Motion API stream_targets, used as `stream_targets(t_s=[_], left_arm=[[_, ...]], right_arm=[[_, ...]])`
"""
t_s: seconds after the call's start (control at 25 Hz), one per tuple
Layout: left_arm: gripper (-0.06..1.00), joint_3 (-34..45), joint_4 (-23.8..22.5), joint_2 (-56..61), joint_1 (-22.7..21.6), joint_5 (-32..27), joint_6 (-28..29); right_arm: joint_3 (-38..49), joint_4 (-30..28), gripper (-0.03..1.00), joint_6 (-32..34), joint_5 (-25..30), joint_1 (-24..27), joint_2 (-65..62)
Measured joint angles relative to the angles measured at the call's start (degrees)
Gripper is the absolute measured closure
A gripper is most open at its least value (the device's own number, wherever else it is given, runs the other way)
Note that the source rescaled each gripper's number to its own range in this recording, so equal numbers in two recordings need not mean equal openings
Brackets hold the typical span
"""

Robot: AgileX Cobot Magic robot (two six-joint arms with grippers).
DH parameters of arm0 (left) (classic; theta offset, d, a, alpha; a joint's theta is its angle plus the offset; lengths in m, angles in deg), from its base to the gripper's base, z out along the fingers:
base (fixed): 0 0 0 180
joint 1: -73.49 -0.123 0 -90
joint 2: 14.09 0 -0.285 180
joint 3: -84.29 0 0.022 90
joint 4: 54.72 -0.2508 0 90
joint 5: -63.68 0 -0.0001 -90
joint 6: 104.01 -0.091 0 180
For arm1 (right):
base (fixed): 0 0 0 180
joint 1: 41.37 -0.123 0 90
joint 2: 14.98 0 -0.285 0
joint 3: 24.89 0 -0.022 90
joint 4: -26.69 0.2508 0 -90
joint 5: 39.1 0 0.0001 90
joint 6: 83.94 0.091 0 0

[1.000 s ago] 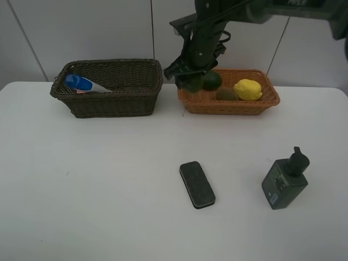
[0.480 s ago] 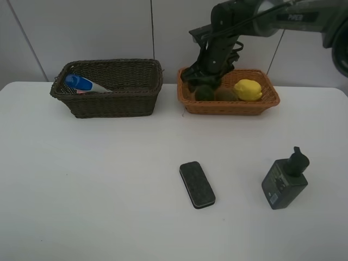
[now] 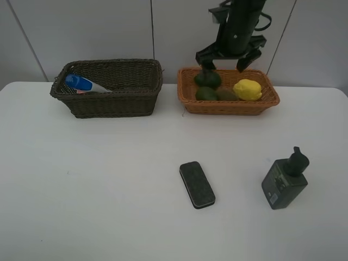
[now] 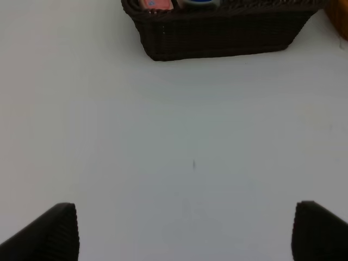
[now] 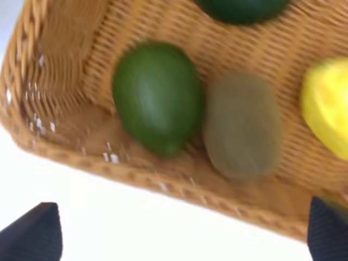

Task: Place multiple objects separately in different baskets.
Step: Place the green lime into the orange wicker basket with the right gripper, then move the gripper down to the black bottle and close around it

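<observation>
Since the green lime (image 3: 206, 93) lies free in the light tan basket (image 3: 228, 107), my step in hand is the retreat, entered view by view.

High view. Right gripper (image 3: 223, 61): above the basket's back rim, jaws spread wide, holding nothing. Contents beneath: the lime, the avocado (image 3: 208, 79) behind it (judged by its darker skin), brown kiwi (image 3: 227, 94), yellow lemon (image 3: 247, 89). Dark brown basket (image 3: 109, 103): white blue-capped bottle (image 3: 81, 83) inside. On the table (image 3: 98, 179), not yet sorted: black eraser (image 3: 197, 185), dark-green pump bottle (image 3: 284, 181). To do this well, I judge: rise straight with jaws apart, and clear the rim before swinging toward the pump bottle on my side.

Left wrist view. Left gripper (image 4: 185, 231): jaws wide, empty, over bare table. Dark brown basket (image 4: 223, 32) ahead, with the pink bottle (image 4: 155, 4) and the blue cap just showing.

Right wrist view. Lime (image 5: 157, 98) touching kiwi (image 5: 242, 125); lemon (image 5: 326, 109) just beside; nothing between my fingertips (image 5: 32, 231).

Change. Half a second ago my right gripper sat low among the fruit; now it is up and clear. Eraser, pump bottle and dark basket are unmoved.
</observation>
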Motion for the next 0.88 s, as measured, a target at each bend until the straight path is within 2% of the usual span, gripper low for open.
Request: stream_targets(t_s=[0.2,0.52,0.72,0.88], left_arm=[[-0.06,0.0,0.0,0.0,0.0,0.0,0.0],[-0.06,0.0,0.0,0.0,0.0,0.0,0.0],[-0.06,0.0,0.0,0.0,0.0,0.0,0.0],[-0.06,0.0,0.0,0.0,0.0,0.0,0.0]], right_arm=[[6.01,1.65,-0.02,0.67,0.98,0.0,-8.83],[31.55,2.02,-0.02,3.52,1.53,0.0,-31.59],[41.98,2.21,-0.02,6.39,1.64,0.0,-41.48],[49.53,5.57,-0.02,7.84,1.59,0.0,-44.37]])
